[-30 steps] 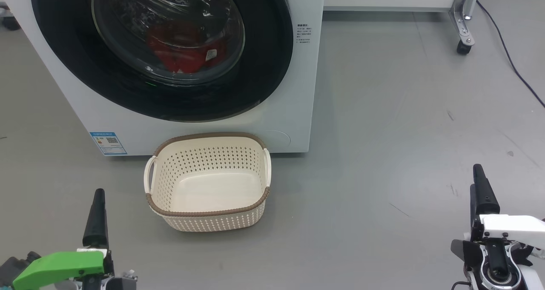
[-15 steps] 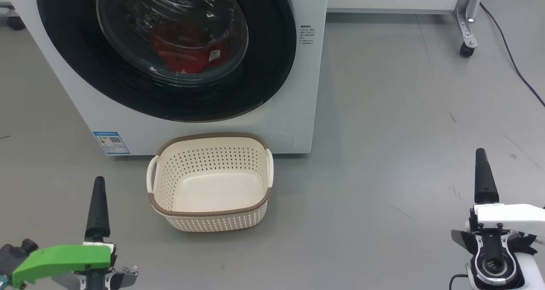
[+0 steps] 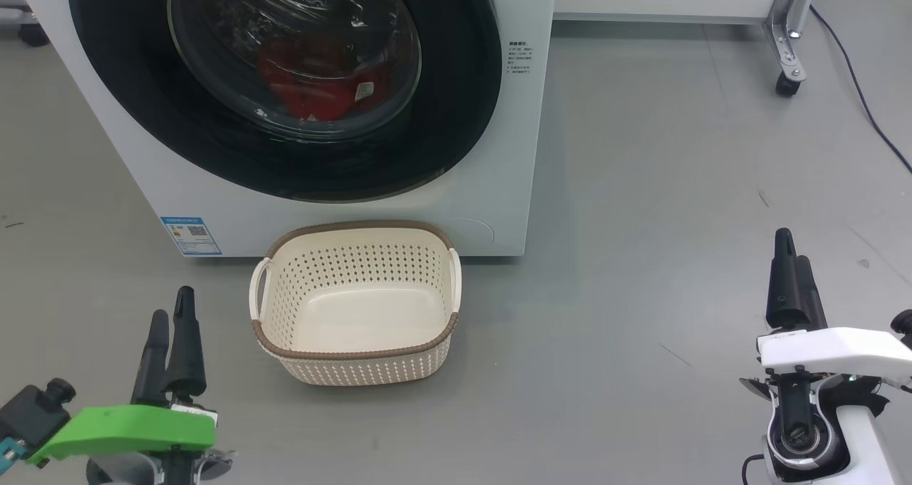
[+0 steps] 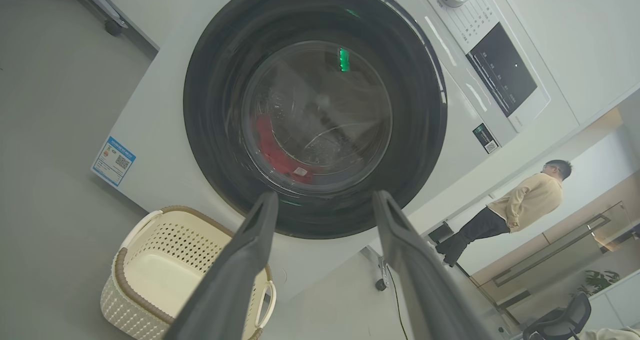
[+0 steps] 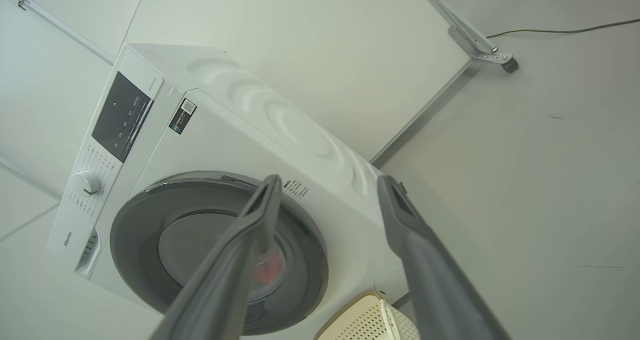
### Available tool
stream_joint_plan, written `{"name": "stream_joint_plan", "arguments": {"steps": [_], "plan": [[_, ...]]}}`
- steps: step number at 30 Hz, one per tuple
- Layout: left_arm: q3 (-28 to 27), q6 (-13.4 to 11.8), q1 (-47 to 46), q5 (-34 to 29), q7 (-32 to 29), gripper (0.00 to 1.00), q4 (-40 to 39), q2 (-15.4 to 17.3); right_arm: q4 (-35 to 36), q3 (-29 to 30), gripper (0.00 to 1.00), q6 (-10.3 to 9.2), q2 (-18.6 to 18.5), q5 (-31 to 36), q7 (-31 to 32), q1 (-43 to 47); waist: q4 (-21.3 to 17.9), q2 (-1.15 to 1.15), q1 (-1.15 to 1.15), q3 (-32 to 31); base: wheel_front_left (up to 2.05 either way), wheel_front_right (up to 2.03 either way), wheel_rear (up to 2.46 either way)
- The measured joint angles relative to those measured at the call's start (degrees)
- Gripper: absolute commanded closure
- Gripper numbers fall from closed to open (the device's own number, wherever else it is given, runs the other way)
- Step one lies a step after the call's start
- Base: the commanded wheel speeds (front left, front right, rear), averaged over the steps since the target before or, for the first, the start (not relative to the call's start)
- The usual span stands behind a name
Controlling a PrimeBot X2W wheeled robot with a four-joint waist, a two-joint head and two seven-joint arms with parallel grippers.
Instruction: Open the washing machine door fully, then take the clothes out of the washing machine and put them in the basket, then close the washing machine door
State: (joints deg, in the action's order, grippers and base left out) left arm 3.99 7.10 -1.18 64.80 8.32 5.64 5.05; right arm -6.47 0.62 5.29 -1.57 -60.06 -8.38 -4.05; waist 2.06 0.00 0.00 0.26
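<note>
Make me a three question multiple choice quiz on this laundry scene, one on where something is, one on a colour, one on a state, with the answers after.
1. Where does the basket stand?
A) on top of the washing machine
B) on the floor just in front of it
C) inside the drum

2. What colour are the clothes behind the washing machine door?
A) blue
B) yellow
C) red

3. How is that door?
A) shut
B) swung fully open
C) lying on the floor

Answers:
1 B, the head view shows it on the grey floor below the door.
2 C, red fabric shows through the door's clear centre.
3 A, its black rim lies flat against the machine's front.
</note>
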Motion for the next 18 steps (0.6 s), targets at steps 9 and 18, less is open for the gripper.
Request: {"name": "stream_joint_plan", "arguments": {"steps": [9, 18], "plan": [[2.44, 0.0, 0.0, -11.12, 1.43, 0.0, 0.03, 1.81, 0.33, -2.3, 0.0, -1.16, -0.25, 6.91, -1.36, -0.2, 0.17, 0.0, 0.0, 0.19, 0.0, 0.0, 0.0], [4.71, 0.0, -0.01, -22.07, 3.14, 0.0, 0.1, 1.96, -0.02, -5.12, 0.0, -2.01, -0.34, 15.73, -3.35, -0.5, 0.37, 0.0, 0.0, 0.47, 0.0, 0.0, 0.0]]}}
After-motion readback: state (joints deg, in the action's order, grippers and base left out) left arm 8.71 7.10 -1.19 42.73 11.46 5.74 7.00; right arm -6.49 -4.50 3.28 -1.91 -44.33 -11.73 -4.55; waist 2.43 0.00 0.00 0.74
